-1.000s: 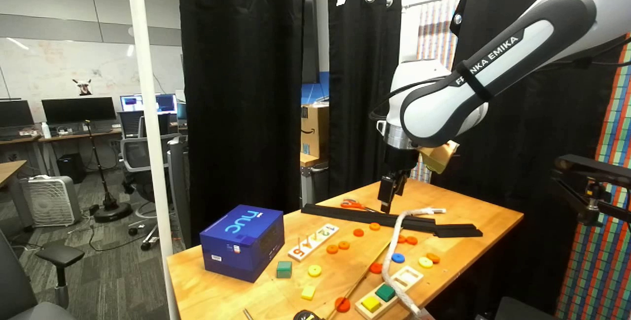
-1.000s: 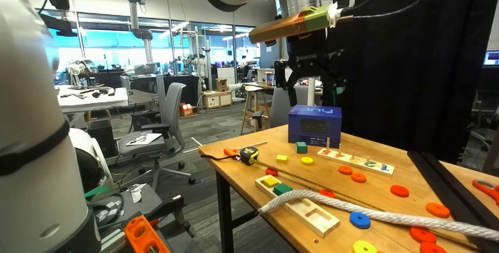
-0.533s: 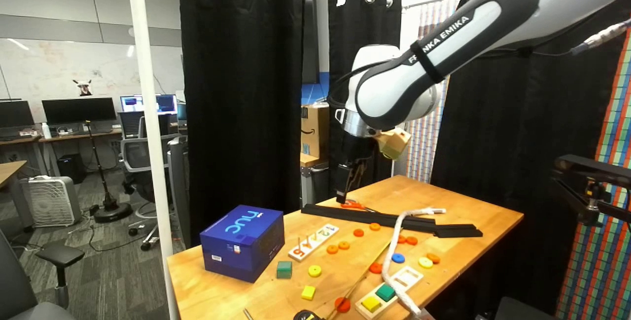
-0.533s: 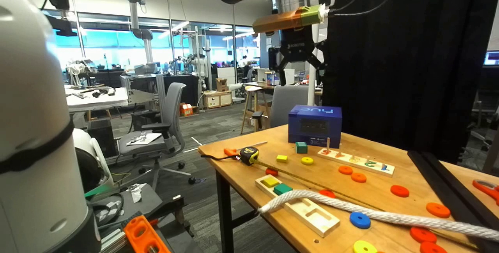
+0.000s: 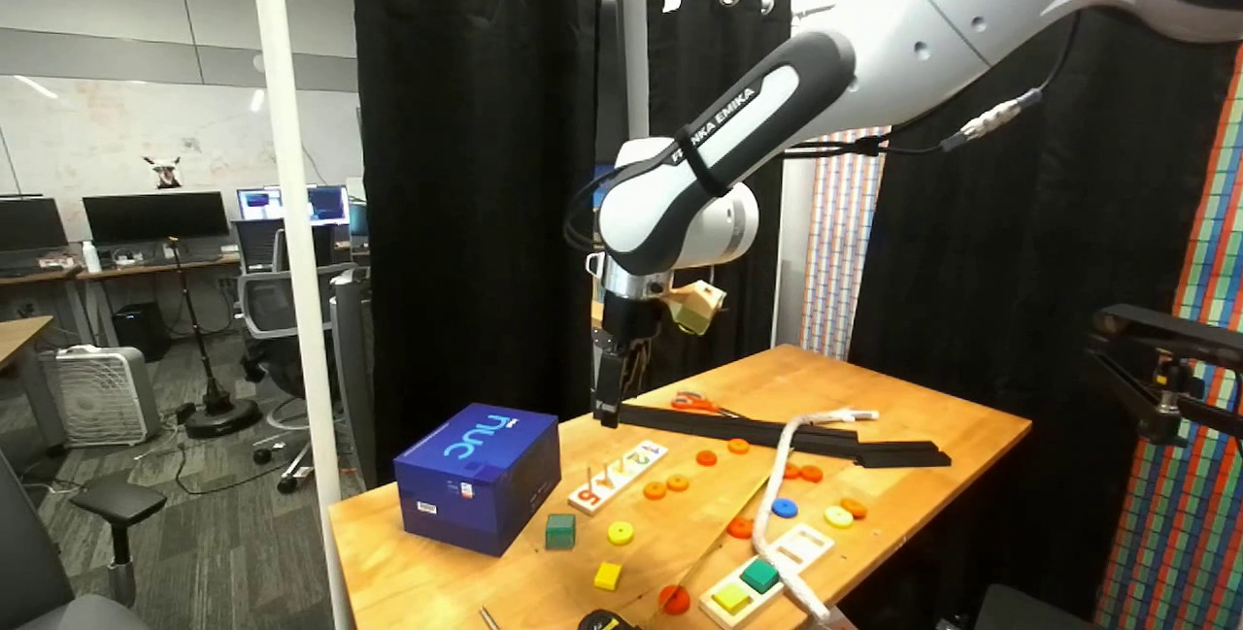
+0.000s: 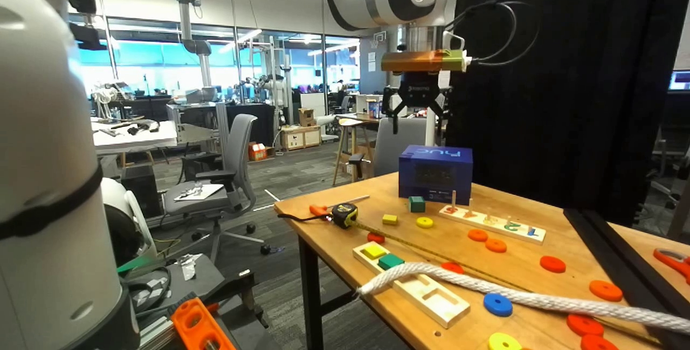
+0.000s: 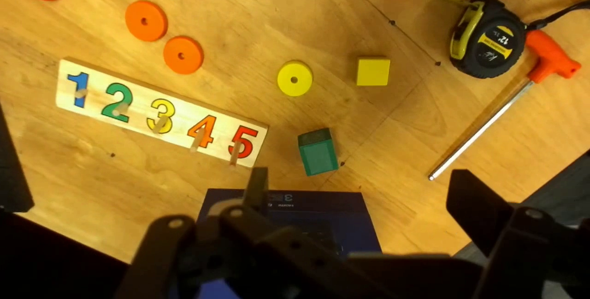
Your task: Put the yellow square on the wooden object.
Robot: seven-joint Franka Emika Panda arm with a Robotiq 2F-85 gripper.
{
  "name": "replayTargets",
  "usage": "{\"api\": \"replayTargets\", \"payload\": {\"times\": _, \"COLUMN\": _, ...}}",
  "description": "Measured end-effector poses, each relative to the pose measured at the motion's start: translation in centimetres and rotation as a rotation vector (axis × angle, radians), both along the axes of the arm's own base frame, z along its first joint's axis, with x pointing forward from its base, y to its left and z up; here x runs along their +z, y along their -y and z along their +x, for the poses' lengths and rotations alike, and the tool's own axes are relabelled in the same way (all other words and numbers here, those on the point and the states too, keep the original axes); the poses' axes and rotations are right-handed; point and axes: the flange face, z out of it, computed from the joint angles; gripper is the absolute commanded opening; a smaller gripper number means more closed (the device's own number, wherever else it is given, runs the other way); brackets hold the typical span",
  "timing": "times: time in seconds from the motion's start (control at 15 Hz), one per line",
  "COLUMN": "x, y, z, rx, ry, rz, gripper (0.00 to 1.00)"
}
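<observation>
The gripper [image 6: 417, 126] is held in the air above the table [image 6: 326, 237], its fingers [image 7: 474, 211] spread wide apart, and nothing is gripped between them. The yellow square [image 7: 373, 72] is seen lying flat on the table, between a yellow disc [image 7: 295, 89] and a tape measure [image 7: 491, 41] and touched by neither. A green block [image 7: 319, 157] is placed just beside the blue box [image 6: 435, 172], which is partly hidden by the gripper in the wrist view. Near the box a numbered board [image 7: 139, 109] is laid, marked from 1 to 5 and fitted with pegs [image 7: 234, 153]. In both exterior views a wooden tray [image 6: 418, 288] is shown, apart from the yellow square; in adjoining compartments at its end are set a yellow piece [image 6: 373, 252] and a green piece [image 6: 391, 261]. The tray is crossed by a white rope [image 6: 485, 286].
</observation>
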Motion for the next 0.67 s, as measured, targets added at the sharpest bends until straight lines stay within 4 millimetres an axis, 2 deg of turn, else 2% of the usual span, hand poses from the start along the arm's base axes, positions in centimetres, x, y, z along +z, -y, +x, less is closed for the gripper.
{"api": "replayTargets", "payload": {"times": 0.33, "x": -5.8, "y": -0.7, "z": 3.4, "rx": 0.114, "ry": -0.094, "rz": 0.018, "gripper": 1.00}}
{"api": "replayTargets", "payload": {"times": 0.67, "x": -11.2, "y": -0.9, "z": 5.1, "rx": 0.158, "ry": -0.174, "rz": 0.045, "gripper": 1.00}}
